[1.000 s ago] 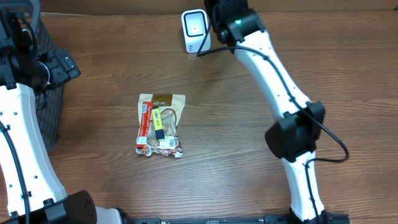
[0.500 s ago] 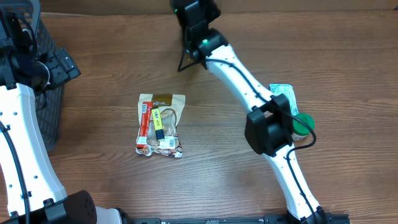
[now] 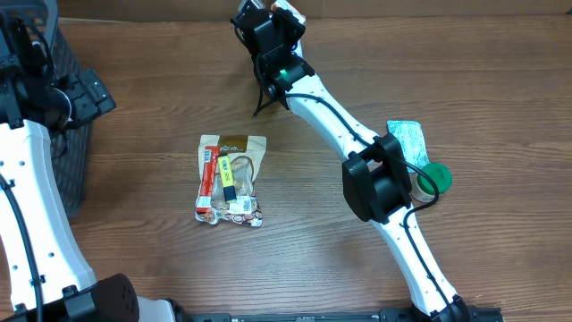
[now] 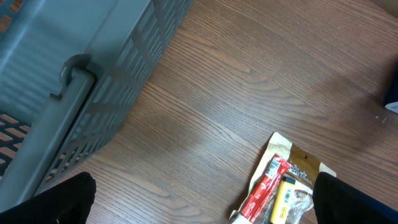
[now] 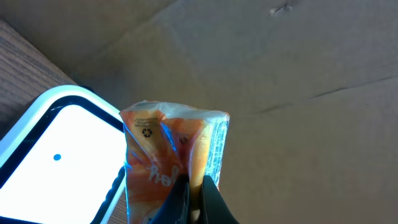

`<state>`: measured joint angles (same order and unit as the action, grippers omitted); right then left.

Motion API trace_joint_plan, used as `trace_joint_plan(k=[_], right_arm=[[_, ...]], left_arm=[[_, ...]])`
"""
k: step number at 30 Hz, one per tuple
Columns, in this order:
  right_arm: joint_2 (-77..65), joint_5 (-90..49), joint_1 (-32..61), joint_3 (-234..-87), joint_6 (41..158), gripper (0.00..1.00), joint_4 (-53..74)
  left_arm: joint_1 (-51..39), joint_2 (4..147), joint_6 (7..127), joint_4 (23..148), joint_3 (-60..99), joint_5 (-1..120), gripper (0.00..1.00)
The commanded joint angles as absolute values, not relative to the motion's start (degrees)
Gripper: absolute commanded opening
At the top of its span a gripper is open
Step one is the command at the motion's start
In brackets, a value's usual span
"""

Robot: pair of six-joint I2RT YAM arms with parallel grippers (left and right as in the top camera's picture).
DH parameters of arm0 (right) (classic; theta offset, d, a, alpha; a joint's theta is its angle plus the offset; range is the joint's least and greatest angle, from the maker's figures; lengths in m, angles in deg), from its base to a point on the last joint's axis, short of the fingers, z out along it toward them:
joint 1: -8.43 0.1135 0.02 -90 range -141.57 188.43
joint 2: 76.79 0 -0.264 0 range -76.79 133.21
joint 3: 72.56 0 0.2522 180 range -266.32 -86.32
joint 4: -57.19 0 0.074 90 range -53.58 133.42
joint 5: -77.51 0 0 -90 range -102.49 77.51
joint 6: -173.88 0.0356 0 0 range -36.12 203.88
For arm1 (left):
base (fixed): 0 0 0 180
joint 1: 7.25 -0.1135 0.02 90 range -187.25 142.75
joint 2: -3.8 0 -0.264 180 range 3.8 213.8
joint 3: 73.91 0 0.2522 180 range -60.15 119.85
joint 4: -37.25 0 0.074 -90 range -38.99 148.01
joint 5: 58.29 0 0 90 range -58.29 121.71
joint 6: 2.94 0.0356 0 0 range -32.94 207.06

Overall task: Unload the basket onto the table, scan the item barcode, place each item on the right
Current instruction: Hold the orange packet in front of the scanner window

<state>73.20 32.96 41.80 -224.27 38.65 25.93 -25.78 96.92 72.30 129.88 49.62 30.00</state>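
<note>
Caught R gripper (image 5: 196,198) way out at far edge of table (image 3: 295,268), fingers pinched tight on bottom end of orange pkt (image 5: 168,155). Read pkt's long axis as roughly upright in wrist view, running straight out from fingertips, free crimped end pointed up and away from claw twd brown cardboard wall (image 5: 298,62). Made out a recycling mark on the face turned to wrist cam. Placed pkt just beside lit white face of scanner (image 5: 56,162), lapping over its R rim; couldn't tell touching or not. From overhead, found only a pale corner of pkt (image 3: 288,12) poking past the black wrist, scanner itself hidden under arm. Noted L gripper (image 4: 205,202) spread wide w/ nothing btwn fingers, hung over table next to grey slatted basket (image 4: 93,74), well apart from the action. Counted snack pouch (image 3: 231,179) flat mid-table, long axis near-to-far, plus green-white pkt (image 3: 407,137) and green disc (image 3: 436,177) side by side by R arm's elbow.
</note>
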Motion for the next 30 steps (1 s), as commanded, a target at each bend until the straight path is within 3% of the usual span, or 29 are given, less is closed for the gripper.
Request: trace_joint_plan(k=[1,18,24,30], right_arm=[[73.13,33.77,41.56,-223.51,38.19,0.04,26.23],[73.18,32.50,41.77,-223.53,39.46,0.03,24.55],[70.79,36.57,43.22,-224.12,45.14,0.04,21.23],[61.92,30.41,43.63,-224.12,61.56,0.03,8.53]], left_arm=[[-25.89,96.68,72.74,129.90,50.59,30.24,1.00],[-25.89,96.68,72.76,129.90,50.59,30.21,1.00],[-25.89,96.68,72.74,129.90,50.59,30.21,1.00],[-25.89,96.68,72.74,129.90,50.59,30.21,1.00]])
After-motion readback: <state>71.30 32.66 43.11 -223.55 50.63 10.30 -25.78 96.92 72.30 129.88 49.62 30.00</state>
